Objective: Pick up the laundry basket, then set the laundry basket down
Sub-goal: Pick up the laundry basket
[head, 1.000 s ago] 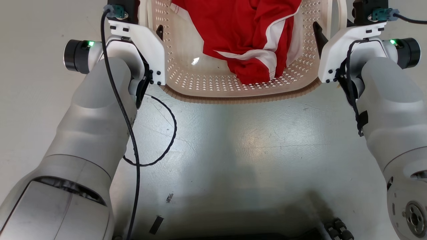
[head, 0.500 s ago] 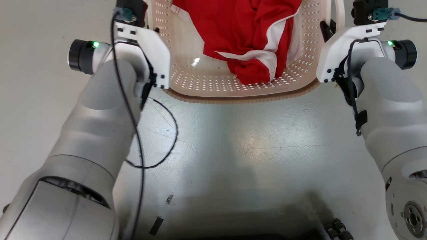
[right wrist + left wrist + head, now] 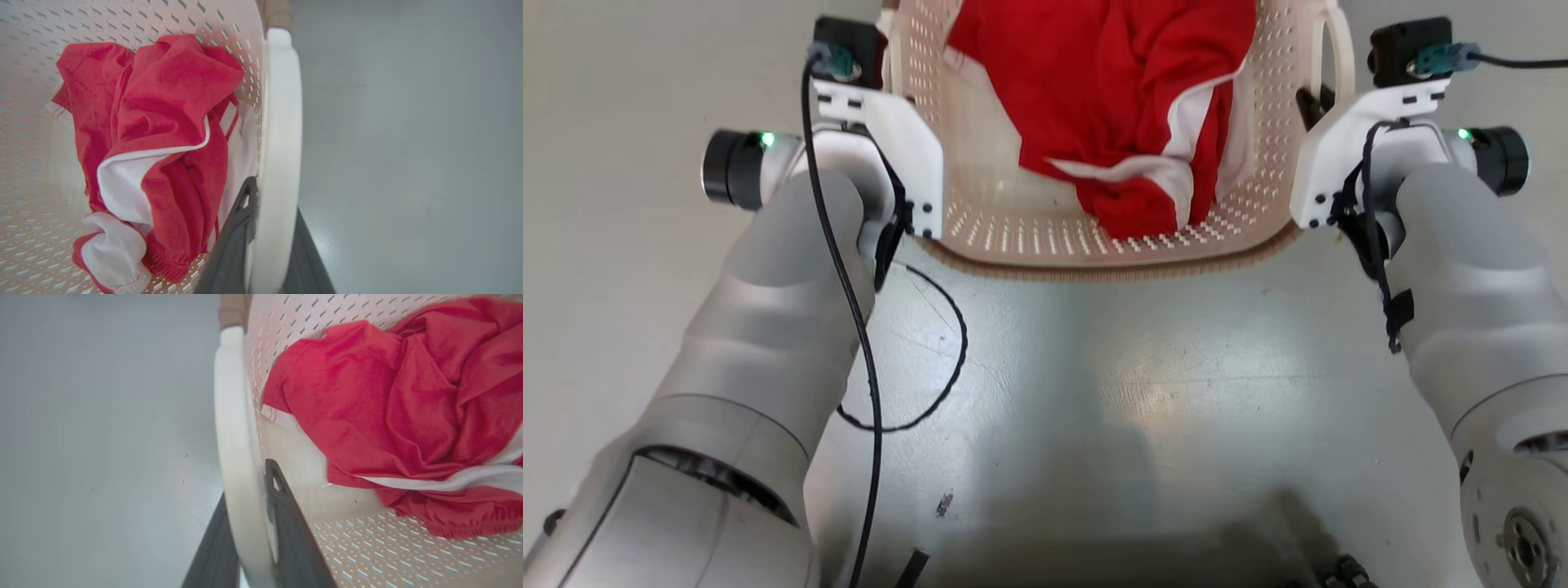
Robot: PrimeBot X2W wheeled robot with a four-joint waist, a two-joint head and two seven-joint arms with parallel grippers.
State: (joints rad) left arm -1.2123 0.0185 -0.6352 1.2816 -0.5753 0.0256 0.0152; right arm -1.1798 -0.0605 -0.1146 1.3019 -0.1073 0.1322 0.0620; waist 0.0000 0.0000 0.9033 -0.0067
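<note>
- Laundry basket (image 3: 1094, 265) at top centre of head view, between the 2 forearms, over grey floor (image 3: 1143, 392); lifted or resting, cannot tell.
- Red-and-white garment (image 3: 1111, 98) bunched inside.
- Left gripper (image 3: 247, 486) clamped on left loop handle (image 3: 235, 428): 1 finger inside, 1 outside.
- Right gripper (image 3: 273, 200) clamped the same way on right loop handle (image 3: 281, 122).

laundry basket (image 3: 1111, 269), far end cut off by head view's upper edge; red garment (image 3: 1094, 82), top likewise

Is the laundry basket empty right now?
No, a crumpled red and white garment lies inside the laundry basket.
</note>
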